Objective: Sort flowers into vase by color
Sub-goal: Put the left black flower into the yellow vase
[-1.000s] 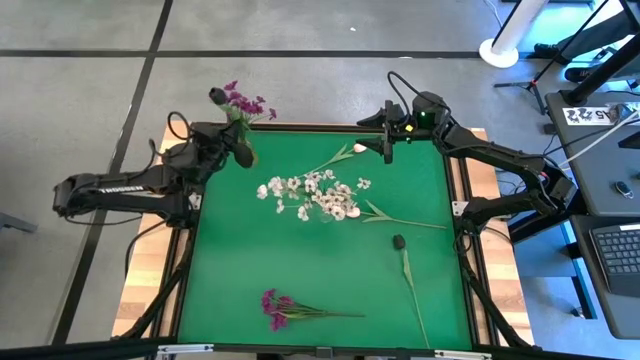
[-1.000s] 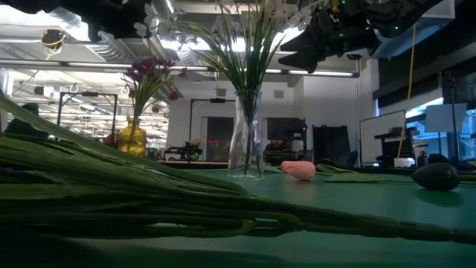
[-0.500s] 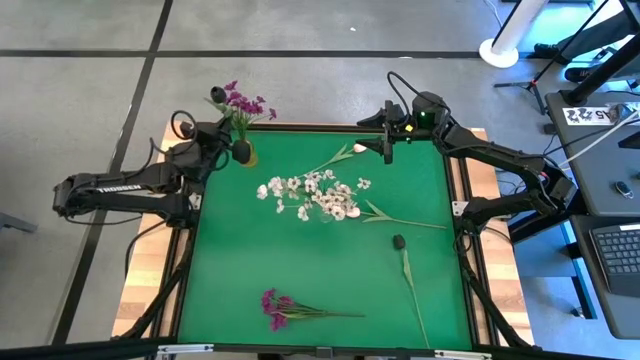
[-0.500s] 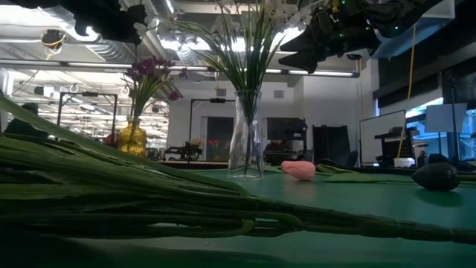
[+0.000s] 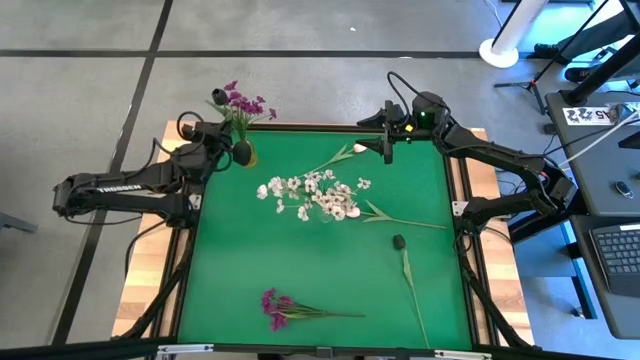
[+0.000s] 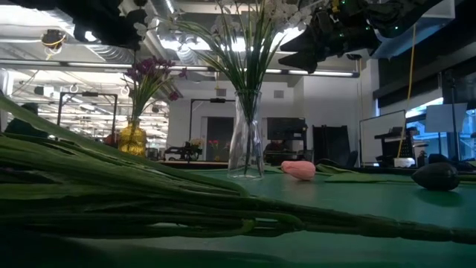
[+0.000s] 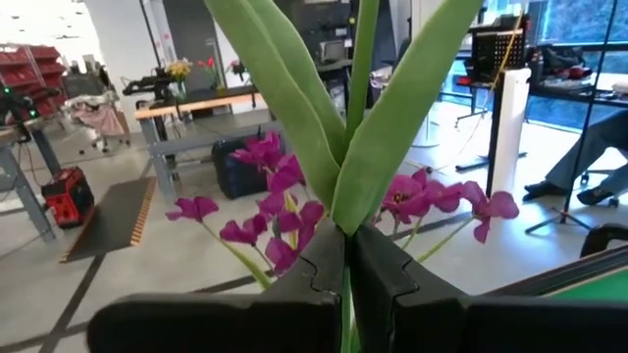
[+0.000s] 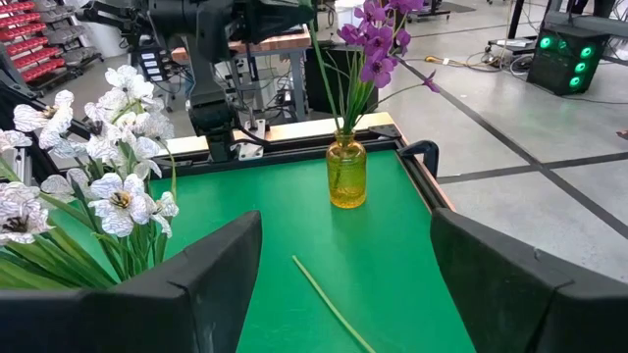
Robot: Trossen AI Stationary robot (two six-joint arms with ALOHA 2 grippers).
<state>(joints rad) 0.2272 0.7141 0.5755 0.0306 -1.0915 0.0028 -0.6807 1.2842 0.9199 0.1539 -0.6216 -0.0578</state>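
The flowers are spread over the green surface [image 5: 320, 300]. A magenta bunch [image 5: 245, 104] stands in a yellow vase [image 8: 346, 173] at the far left corner. A white spray [image 5: 312, 193] fills a clear vase [image 6: 246, 141] near the middle. A second magenta stem [image 5: 285, 307] lies by the near edge, a pale pink bud [image 6: 299, 170] lies toward the far edge, and a leafy stem [image 5: 412, 285] lies toward the near right corner beside a small dark object [image 5: 398, 241].

The left pincer [image 5: 218, 130] hangs just beside the yellow vase. Only the left wrist view shows its fingers clenched on a green leafy stem [image 7: 343, 118], with the magenta blossoms right behind. The low view alone shows both vases upright. The right wrist view shows the right pincer [image 8: 343, 284] released, jaws wide with nothing between them, above the far right corner and looking across at the yellow vase.

A second ago the left pincer was over the surface beside the vase; it has barely moved since. The right arm has not moved.
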